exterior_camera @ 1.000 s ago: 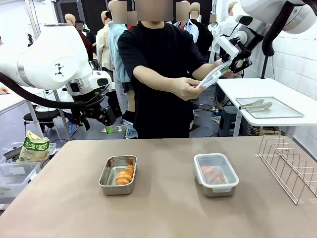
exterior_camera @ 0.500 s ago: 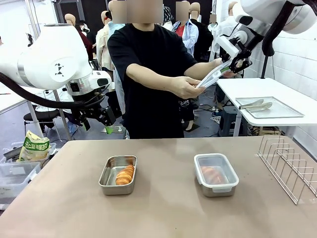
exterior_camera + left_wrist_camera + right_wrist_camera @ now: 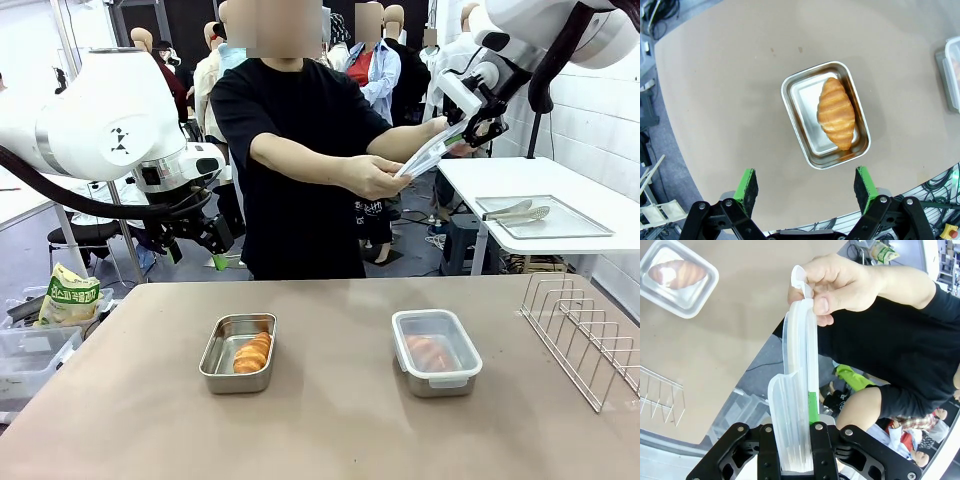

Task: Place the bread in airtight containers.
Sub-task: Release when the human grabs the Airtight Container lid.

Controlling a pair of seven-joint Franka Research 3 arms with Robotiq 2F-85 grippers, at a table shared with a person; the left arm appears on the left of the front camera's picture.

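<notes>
In the front view, two small rectangular stainless-steel tins with rounded corners sit well apart on the brown table (image 3: 330, 420): the open tin (image 3: 238, 352) at left holds a golden-brown croissant-shaped roll with a ridged crust (image 3: 252, 351), while the lidded tin (image 3: 435, 352) at right shows its own roll (image 3: 428, 351) only as an orange blur through the clear cover. High at the far right, the right gripper (image 3: 468, 128) is clamped on one end of a clear plastic lid with a white rim (image 3: 430, 152), and the person's hand (image 3: 376, 177) holds the other end (the lid is seen edge-on, so its shape is hard to read). The left gripper (image 3: 215, 240) hangs above the far left of the table, its green-tipped fingers visible against the grey floor. A wire rack (image 3: 585, 335) is cut off at the right edge. In the left wrist view, the left gripper (image 3: 806, 184) stands spread wide with nothing between its green pads (image 3: 746, 184); the open tin (image 3: 825, 114) lies beyond them, its roll (image 3: 836, 113) resting diagonally against one long wall, and a corner of the lidded tin (image 3: 952, 72) is cut by the frame edge. In the right wrist view, the right gripper (image 3: 790, 450) pinches the lid (image 3: 799, 390), whose thin edge hides most of the pads; the person's hand (image 3: 840, 287) grips the tab at its far end, and the lidded tin (image 3: 677, 277) lies on the table beyond.
</notes>
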